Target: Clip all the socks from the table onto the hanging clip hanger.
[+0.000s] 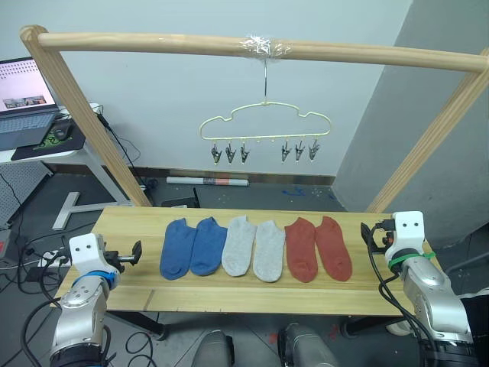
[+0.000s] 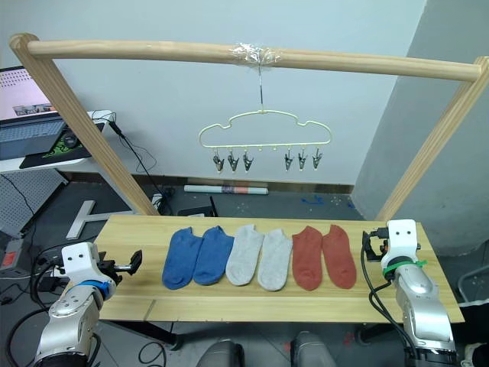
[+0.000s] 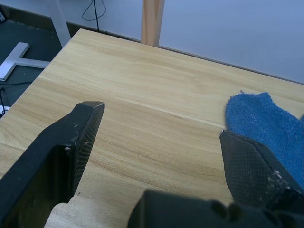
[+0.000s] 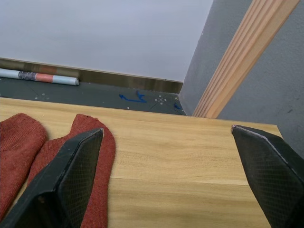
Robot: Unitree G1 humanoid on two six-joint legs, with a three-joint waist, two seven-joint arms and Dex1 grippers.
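A long wooden table (image 1: 229, 294) with light planks stands in the middle of the room. Six socks lie flat in a row on the table, side by side, toes pointing away from the wall. At the left end of the row are two blue socks (image 1: 189, 246), next come two grey socks (image 1: 254, 248), and then two red socks (image 1: 317, 248). Each sock touches or nearly touches the one next to it. The rest of the table top is bare wood.

Over the table stands a big wooden frame (image 1: 153, 43) with a thick pole across the top and slanted legs behind the table. A thin yellow clip hanger (image 1: 265, 126), shaped like a cloud, hangs from the middle of the pole, high above the socks. Six small metal clips dangle from it, and they hold nothing.

The left gripper (image 3: 159, 142) hovers at the table's left end, near the blue socks, with its fingers wide apart. The right gripper (image 4: 175, 156) hovers at the table's right end, near the red socks, with its fingers wide apart too.

Behind the table is a pale wall and a dark floor. A paper roll (image 1: 208, 181) lies on the floor by the wall. Left of the table stands a desk with a laptop (image 1: 27, 103).
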